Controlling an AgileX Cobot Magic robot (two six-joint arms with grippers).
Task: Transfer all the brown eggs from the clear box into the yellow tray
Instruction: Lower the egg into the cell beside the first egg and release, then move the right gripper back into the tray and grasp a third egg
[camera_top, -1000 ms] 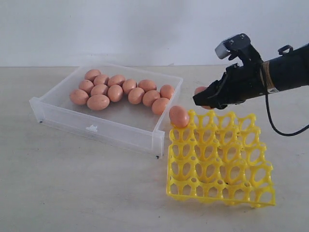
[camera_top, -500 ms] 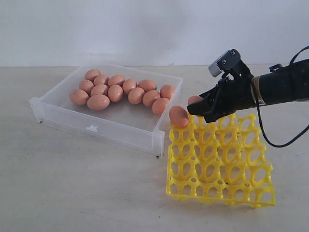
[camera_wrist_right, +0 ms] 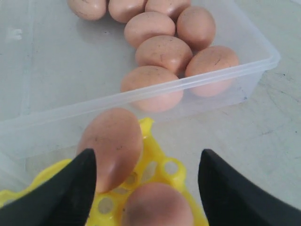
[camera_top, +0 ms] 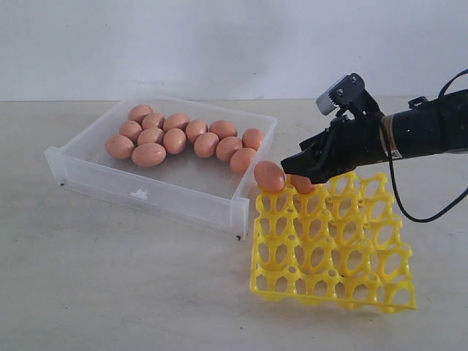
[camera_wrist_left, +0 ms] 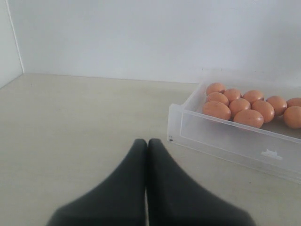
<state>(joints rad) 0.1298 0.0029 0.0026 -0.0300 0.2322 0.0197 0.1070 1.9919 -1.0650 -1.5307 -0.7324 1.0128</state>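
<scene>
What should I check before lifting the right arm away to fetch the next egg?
1. Right gripper open, with gaps either side of the egg between the jaws: ok.
2. That egg low in its yellow tray cell: ok.
3. Finger clear of the corner egg: cannot tell, they overlap in the wrist view.
4. Clear box emptied: not ok, many brown eggs inside.
5. Left gripper shut, short of the box: ok.
</scene>
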